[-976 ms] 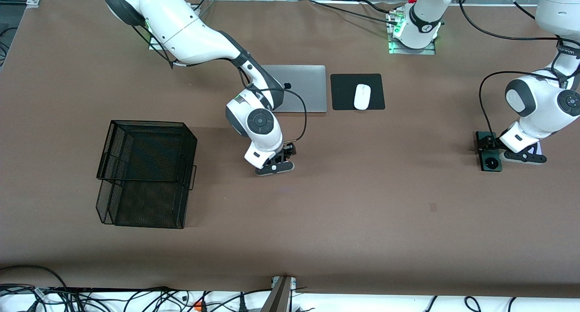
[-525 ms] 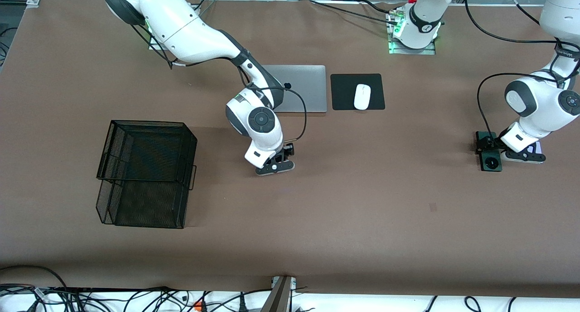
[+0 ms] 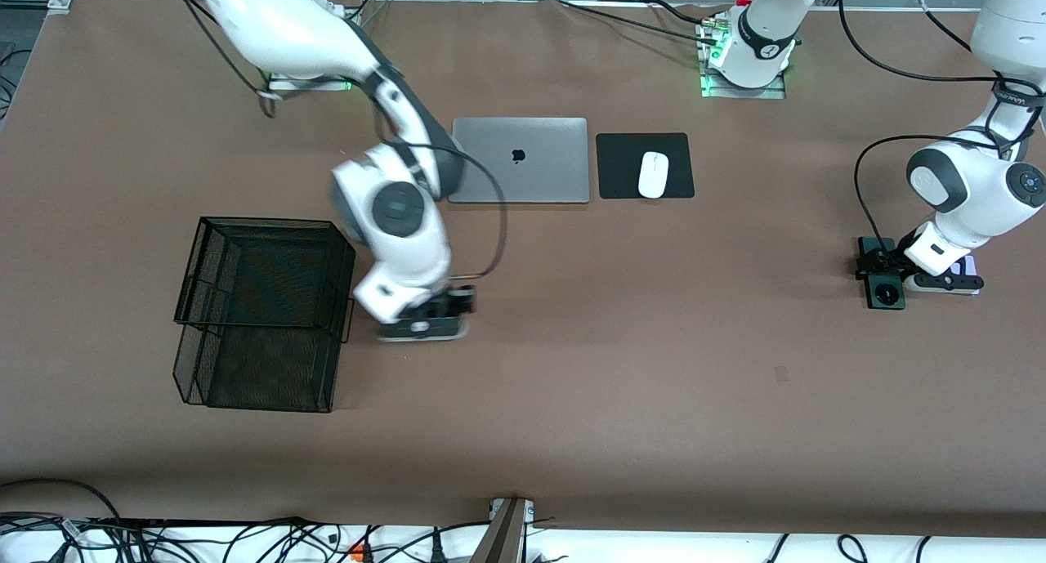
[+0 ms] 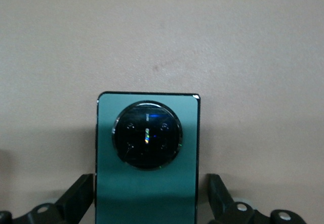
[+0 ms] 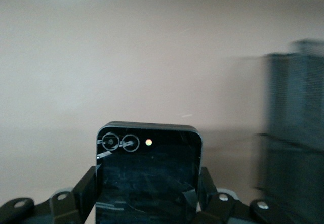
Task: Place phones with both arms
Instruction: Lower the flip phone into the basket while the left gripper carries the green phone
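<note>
My right gripper [image 3: 425, 324] is shut on the small black flip phone [image 5: 147, 178] and holds it well above the table beside the mesh basket; the fingers [image 5: 86, 186] press its two sides. In the front view the hand hides that phone. My left gripper [image 3: 884, 270] is low over the long dark green phone [image 3: 886, 292], which lies flat at the left arm's end of the table. In the left wrist view the open fingers [image 4: 81, 196] straddle the green phone [image 4: 147, 107], with a gap on one side. A sliver of the pale pink-lavender phone [image 3: 969, 266] shows beside the left hand.
A black wire mesh basket [image 3: 261, 301] stands toward the right arm's end and shows blurred in the right wrist view [image 5: 296, 133]. A silver laptop [image 3: 523, 158] and a white mouse [image 3: 653, 174] on a black pad [image 3: 621, 167] lie farther from the front camera.
My right arm has swung with the black phone toward the mesh basket, uncovering the laptop. My left arm has barely shifted over the green phone.
</note>
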Motion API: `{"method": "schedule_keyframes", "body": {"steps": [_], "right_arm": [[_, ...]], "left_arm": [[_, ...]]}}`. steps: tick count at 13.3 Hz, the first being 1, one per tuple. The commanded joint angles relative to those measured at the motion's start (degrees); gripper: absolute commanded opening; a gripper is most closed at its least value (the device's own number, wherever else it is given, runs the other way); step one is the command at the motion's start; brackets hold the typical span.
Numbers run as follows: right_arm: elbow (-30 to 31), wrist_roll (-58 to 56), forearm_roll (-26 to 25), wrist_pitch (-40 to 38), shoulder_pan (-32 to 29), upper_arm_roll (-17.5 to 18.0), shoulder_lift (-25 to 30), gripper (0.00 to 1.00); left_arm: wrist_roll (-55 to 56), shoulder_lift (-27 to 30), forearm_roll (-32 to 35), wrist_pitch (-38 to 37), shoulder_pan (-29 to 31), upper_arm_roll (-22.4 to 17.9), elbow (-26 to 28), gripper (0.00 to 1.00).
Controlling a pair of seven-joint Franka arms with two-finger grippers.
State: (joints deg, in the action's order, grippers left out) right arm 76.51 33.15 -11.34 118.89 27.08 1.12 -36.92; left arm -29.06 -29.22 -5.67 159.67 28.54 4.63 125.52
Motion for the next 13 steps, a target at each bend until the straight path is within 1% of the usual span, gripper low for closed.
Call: {"method": "schedule_keyframes", "body": {"steps": [1,3,4,5,6,7,8,9,10,11,12,13], "right_arm": [[2.8,-5.7,0.0,-6.2,-3.9,-2.1,6.1,0.00],[3.3,-11.5,2.4,-11.2,-7.6,-2.7,9.0,0.00],[5.5,-14.0,4.2,-13.2,-9.1,-3.0,11.1,0.00],[9.9,-16.2,5.6,-12.9,-10.2,-4.0,14.1,0.00],[15.1,-18.5,6.2,-10.9,-10.3,-6.0,17.5,0.00],[19.9,-20.8,6.2,-8.1,-10.3,-7.9,20.4,0.00],[24.3,-23.7,6.2,-4.6,-10.4,-10.2,22.2,0.00],[28.0,-26.7,7.0,-0.7,-10.4,-12.6,22.9,0.00],[31.0,-28.5,9.5,2.6,-10.4,-14.2,22.9,0.00],[33.9,-29.9,11.7,5.9,-10.3,-15.2,22.9,0.00],[36.3,-30.4,12.3,9.4,-10.3,-15.5,22.9,0.00],[37.9,-30.3,12.4,11.3,-10.3,-15.6,23.1,0.00]], "left_arm": [[-0.3,-0.7,-2.0,0.6,0.6,0.8,0.1,0.99],[0.9,-0.8,-2.0,0.6,0.5,0.8,0.0,0.74],[1.0,-0.9,-2.0,0.6,0.4,0.8,-0.1,0.61],[1.2,-1.1,-2.0,0.6,0.1,0.8,-0.3,0.48],[1.8,-1.2,-2.0,0.5,-0.1,0.8,-0.4,0.35],[2.2,-1.2,-2.0,0.2,-0.2,0.8,-0.6,0.26],[2.3,-1.1,-2.0,0.0,-0.4,1.1,-0.9,0.19],[2.3,-0.7,-2.0,-0.2,-0.8,1.1,-1.2,0.14],[2.3,-0.4,-2.0,-1.9,-1.1,1.1,-1.9,0.10],[2.6,0.5,-2.0,-6.0,-1.5,1.1,-3.9,0.06],[3.3,1.4,-1.8,-11.9,-1.9,1.1,-6.6,0.04],[4.4,2.1,-1.5,-16.3,-2.3,1.1,-8.8,0.04]]}}
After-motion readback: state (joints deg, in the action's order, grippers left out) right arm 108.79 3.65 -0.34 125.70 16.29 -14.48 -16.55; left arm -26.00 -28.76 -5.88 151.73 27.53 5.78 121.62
